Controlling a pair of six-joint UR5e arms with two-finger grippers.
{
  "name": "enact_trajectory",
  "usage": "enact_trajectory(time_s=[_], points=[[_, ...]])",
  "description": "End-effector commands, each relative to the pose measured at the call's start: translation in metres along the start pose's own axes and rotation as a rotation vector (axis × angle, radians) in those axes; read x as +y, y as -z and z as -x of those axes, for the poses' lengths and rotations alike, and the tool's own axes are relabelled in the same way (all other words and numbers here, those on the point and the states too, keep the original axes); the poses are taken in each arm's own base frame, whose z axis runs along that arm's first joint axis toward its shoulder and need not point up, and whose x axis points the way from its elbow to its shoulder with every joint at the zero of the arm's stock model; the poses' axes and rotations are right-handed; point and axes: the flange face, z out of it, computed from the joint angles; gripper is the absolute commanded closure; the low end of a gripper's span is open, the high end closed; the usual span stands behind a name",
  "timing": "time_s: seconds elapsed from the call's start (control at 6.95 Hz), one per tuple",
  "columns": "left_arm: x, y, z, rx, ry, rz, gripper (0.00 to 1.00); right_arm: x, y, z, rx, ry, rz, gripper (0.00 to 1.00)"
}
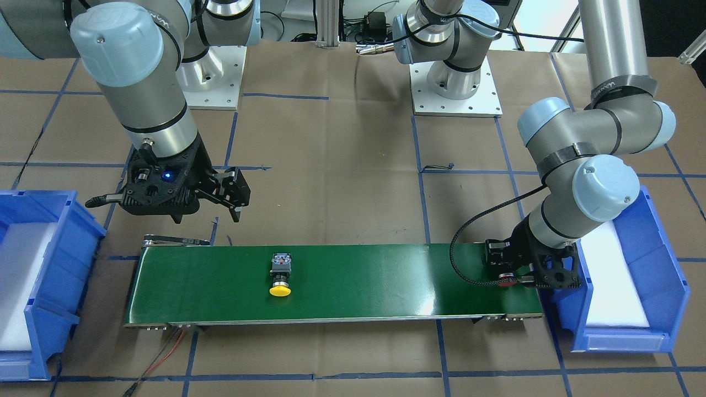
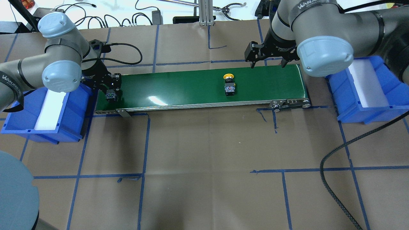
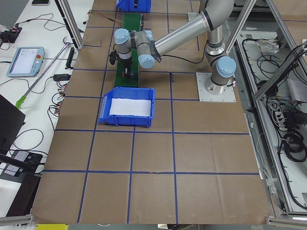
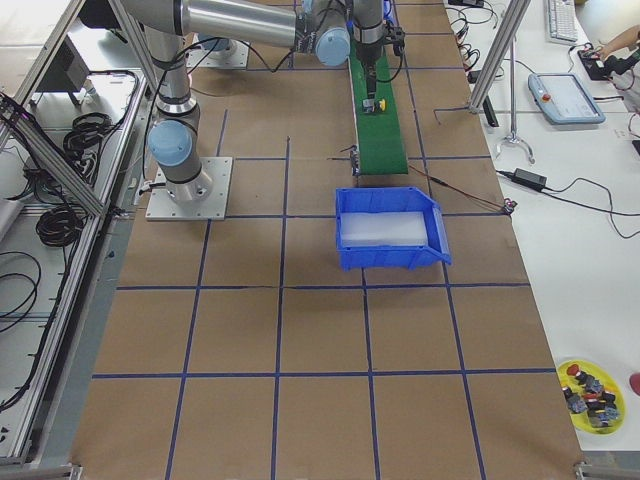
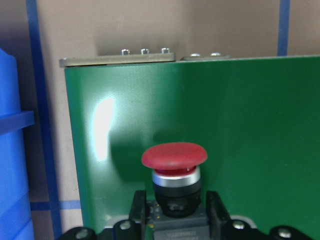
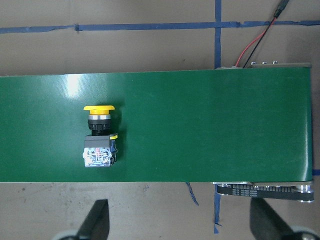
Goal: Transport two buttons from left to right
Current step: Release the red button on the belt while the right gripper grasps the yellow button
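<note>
A brown-papered table (image 2: 204,159) taped in blue squares is crossed by a green conveyor belt (image 2: 179,86). Above the belt's right part the right gripper (image 2: 267,62) is poised, fingers spread and empty. At the belt's left end the left gripper (image 2: 111,95) is clamped on the red button (image 5: 174,159). The yellow button (image 1: 281,275) is laid on the belt right of its middle, long axis across it, cap toward the edge away from the robot. It is offset leftward along the belt from the right gripper, which is judged the nearer.

yellow-cap button (image 1: 281,274) on its side on green surface (image 1: 386,281), left of frame centre, cap toward bottom edge, red-cap button (image 1: 504,280) lower right, body clamped in left tool (image 5: 176,214)
</note>
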Motion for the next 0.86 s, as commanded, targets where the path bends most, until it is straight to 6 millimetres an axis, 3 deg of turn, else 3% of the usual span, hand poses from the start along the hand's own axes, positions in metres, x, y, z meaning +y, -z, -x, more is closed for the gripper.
enact_trajectory(time_s=[0.0,0.29,0.72], points=[[-0.002,0.000,0.000,-0.001,0.007,-0.008,0.00,-0.005,-0.011,0.000,0.001,-0.001,0.012,0.00],[-0.005,0.013,0.001,-0.009,0.006,-0.027,0.00,-0.006,-0.016,0.000,0.000,-0.003,0.022,0.00],[0.008,0.055,-0.005,-0.012,0.001,-0.055,0.00,-0.026,-0.050,0.000,-0.006,-0.019,-0.012,0.00]])
